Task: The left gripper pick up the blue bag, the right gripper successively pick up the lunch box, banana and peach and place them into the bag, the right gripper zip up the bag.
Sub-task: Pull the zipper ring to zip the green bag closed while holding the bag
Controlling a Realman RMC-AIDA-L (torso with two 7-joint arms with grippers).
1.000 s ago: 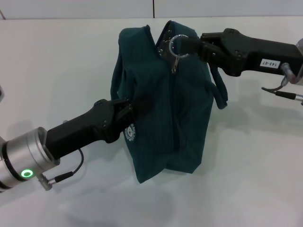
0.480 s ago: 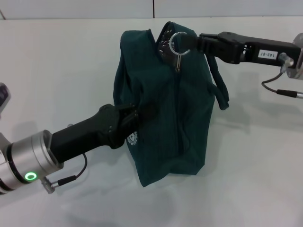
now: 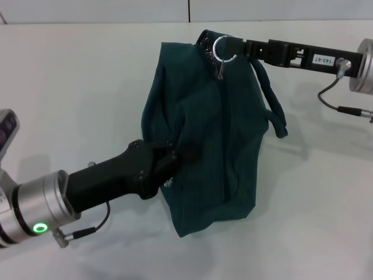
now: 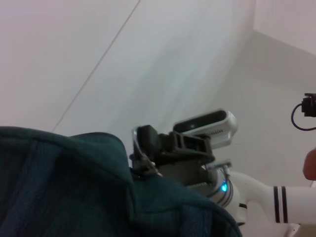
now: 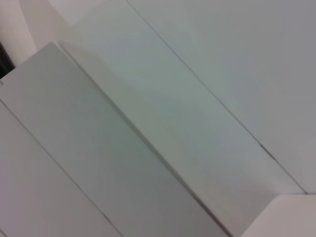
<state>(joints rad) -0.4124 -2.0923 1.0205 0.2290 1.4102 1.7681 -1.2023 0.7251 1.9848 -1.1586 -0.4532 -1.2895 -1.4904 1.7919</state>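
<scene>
Right gripper (image 3: 233,49) pulled ring zipper pull (image 3: 223,49) further back since earlier frame; jaws pinching it. Head view: one blue bag (image 3: 215,134) on table (image 3: 70,87), contents hidden; left gripper (image 3: 169,160) clamps bag side. Left wrist: bag fabric, right gripper behind. Right wrist: only wall.

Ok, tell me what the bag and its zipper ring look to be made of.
The blue bag looks like matte woven fabric: it creases and sags where the left gripper pinches it. The zipper ring, beside the right gripper, appears to be polished metal, silvery with a glint.
</scene>
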